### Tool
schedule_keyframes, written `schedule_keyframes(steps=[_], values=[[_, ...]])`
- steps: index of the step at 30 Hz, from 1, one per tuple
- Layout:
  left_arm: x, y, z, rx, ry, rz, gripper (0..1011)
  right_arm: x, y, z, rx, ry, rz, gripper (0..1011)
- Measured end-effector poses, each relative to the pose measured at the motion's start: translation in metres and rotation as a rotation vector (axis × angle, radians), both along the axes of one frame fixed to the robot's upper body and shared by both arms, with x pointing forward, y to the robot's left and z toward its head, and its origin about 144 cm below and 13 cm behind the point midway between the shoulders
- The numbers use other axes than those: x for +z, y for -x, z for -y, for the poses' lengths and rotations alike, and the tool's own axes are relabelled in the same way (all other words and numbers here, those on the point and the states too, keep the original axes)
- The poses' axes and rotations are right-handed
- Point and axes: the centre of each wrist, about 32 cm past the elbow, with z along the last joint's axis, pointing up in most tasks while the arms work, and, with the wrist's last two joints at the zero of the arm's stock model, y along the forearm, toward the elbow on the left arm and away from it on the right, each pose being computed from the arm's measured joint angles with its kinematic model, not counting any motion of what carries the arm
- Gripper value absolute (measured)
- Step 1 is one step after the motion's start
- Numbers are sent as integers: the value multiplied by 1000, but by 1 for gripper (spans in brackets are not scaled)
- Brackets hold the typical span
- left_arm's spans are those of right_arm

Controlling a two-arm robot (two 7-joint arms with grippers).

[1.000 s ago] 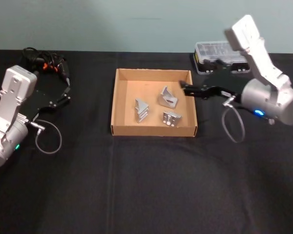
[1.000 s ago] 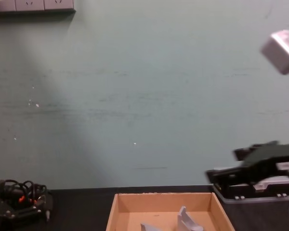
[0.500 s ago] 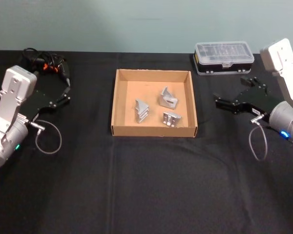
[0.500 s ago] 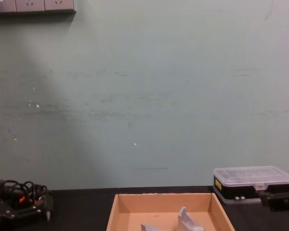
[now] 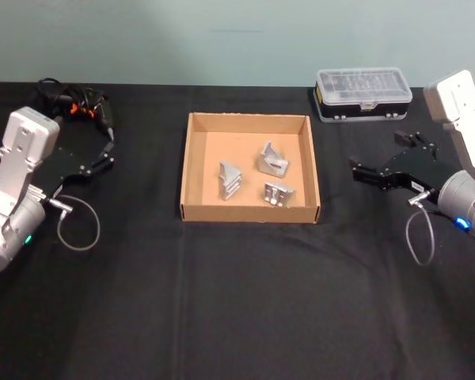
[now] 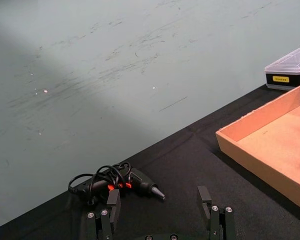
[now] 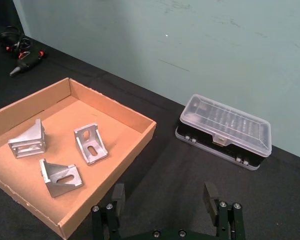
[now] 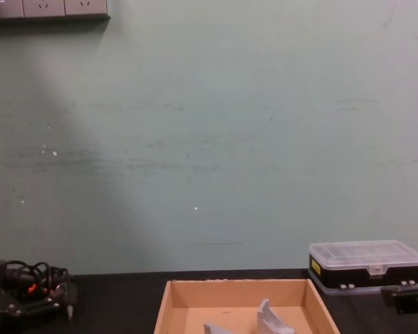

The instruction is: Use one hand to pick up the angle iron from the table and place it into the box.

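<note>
Head view, box: I find the box (image 5: 249, 168) mid-table (image 5: 237, 301) with three angle irons (image 5: 275, 158) inside, apart from one another; I see none loose on the tabletop.
Head view, right gripper: the right gripper (image 5: 356, 169) hangs empty just right of the box, near the plastic case (image 5: 363, 91).
Head view, left gripper: the left gripper (image 5: 105, 150) sits parked at the far left beside a power tool (image 5: 77, 107).
Left wrist view: its fingers (image 6: 112, 205) stand spread wide, nothing between.
Right wrist view: fingers (image 7: 117, 196) spread wide, empty; brackets (image 7: 91, 144) lie clear in the box.
Chest view: I see the box's far wall (image 8: 240, 292) and a bracket top.
Handling, my judgement: stiff cast metal, light, slick-faced, not fragile; I would pinch across one flat flange, clear of the slot.
Progress, my judgement: placing looks complete.
</note>
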Motion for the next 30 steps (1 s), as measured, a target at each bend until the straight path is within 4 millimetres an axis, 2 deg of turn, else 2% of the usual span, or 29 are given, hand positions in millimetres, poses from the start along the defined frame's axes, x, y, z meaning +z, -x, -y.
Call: schedule_keyframes(steps=[30], values=[[0,0,0,0,0,0,1000,2,-1,-1,9,0,2,1000]])
